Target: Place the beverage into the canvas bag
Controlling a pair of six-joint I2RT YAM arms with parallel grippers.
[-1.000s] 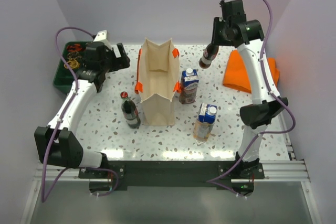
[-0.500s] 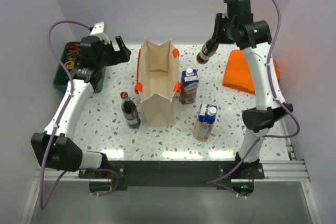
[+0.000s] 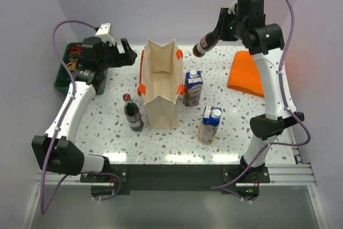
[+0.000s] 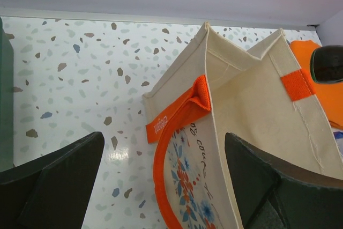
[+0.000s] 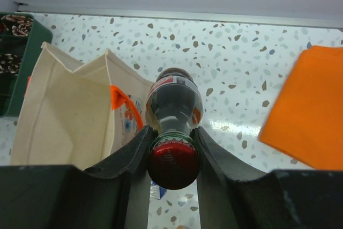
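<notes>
Beverage in play is the dark cola bottle with a red cap and red label, clenched at its neck by the right end effector and held in the air over the far part of the speckled white tabletop, tilted with its base toward the tall beige canvas bag with orange handles. The bottle hangs to the right of the bag's open mouth, not yet over it, so the step in hand looks like the carry. The next move likely calls for shifting the bottle left until it is above the opening, turning it base-down, lowering it between the cloth walls and only then letting go. The left end effector is spread wide and holds nothing; it hovers beside the bag's far left corner, near the orange handle, well placed to steady the soft bag. The bag's end panels fold inward, which narrows the mouth. A blue-topped drink carton stands just beside the bag's right wall, below the likely path. Another carton stands nearer the near edge, a second cola bottle stands left of the bag, a folded orange cloth lies at the right edge, and a green bin sits at the far left corner.
</notes>
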